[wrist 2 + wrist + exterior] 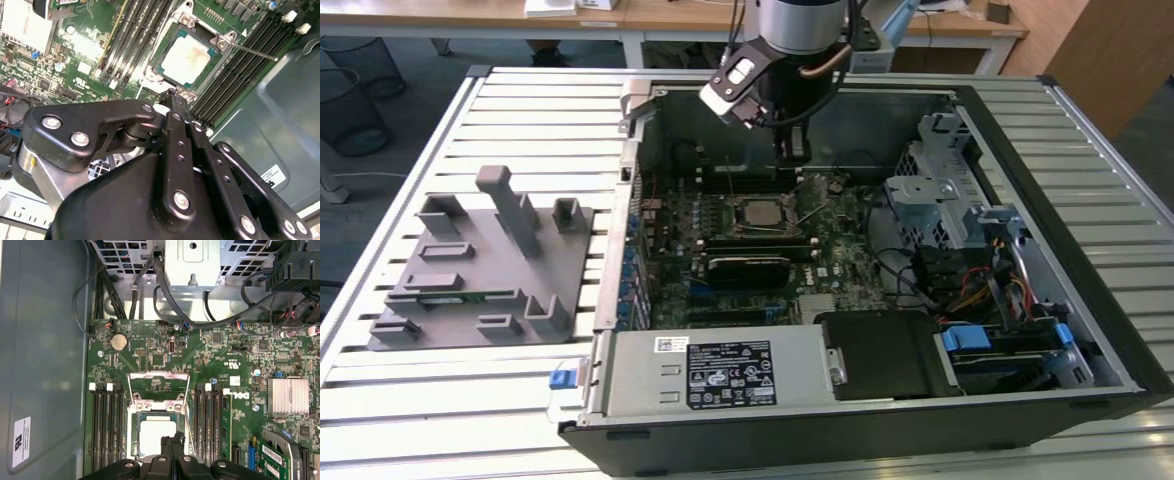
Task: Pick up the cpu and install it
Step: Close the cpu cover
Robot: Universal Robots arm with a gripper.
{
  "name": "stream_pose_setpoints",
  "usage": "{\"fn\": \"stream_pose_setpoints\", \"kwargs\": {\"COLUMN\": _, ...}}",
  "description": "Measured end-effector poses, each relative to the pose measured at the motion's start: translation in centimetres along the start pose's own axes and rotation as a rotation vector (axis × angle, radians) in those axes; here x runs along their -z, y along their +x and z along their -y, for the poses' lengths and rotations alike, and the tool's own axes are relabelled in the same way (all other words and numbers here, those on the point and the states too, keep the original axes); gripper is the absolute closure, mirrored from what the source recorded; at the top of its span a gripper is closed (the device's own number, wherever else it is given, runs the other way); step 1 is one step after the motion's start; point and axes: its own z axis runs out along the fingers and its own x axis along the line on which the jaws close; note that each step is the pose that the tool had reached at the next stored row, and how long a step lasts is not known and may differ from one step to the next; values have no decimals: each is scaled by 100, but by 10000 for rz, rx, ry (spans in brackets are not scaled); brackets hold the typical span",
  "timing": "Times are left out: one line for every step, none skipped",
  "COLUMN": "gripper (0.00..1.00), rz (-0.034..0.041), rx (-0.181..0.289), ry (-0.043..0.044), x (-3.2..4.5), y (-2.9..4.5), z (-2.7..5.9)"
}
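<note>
The cpu lies flat in the motherboard socket inside the open computer case, its silver top facing up. It is also seen in both wrist views. The socket's metal frame is swung open beside it, and its thin lever sticks out. My gripper hangs above the board just behind the socket. Its black fingertips are pressed together, shut on nothing, close to the cpu's edge.
Black memory slots flank the socket on both sides. A drive cage with cables fills the case on the exterior view's right, and a power supply sits at the front. A grey fixture block stands outside the case on the left.
</note>
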Motion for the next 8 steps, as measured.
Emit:
{"fn": "stream_pose_setpoints", "kwargs": {"gripper": 89, "rz": -1, "rx": 0, "ry": 0, "x": -1, "y": 0, "z": -7}}
{"fn": "stream_pose_setpoints", "kwargs": {"gripper": 89, "rz": -1, "rx": 0, "ry": 0, "x": -1, "y": 0, "z": -12}}
{"fn": "stream_pose_setpoints", "kwargs": {"gripper": 89, "rz": 0, "rx": -1, "ry": 0, "x": -2, "y": 0, "z": -20}}
{"fn": "stream_pose_setpoints", "kwargs": {"gripper": 89, "rz": 0, "rx": -1, "ry": 0, "x": -2, "y": 0, "z": -29}}
{"fn": "stream_pose_setpoints", "kwargs": {"gripper": 89, "rz": 1, "rx": -1, "ry": 1, "x": -3, "y": 0, "z": -42}}
{"fn": "stream_pose_setpoints", "kwargs": {"gripper": 89, "rz": 0, "rx": 0, "ry": 1, "x": -3, "y": 0, "z": -57}}
{"fn": "stream_pose_setpoints", "kwargs": {"gripper": 89, "rz": 0, "rx": -1, "ry": 0, "x": -4, "y": 0, "z": -70}}
{"fn": "stream_pose_setpoints", "kwargs": {"gripper": 89, "rz": -1, "rx": 0, "ry": 0, "x": -5, "y": 0, "z": -81}}
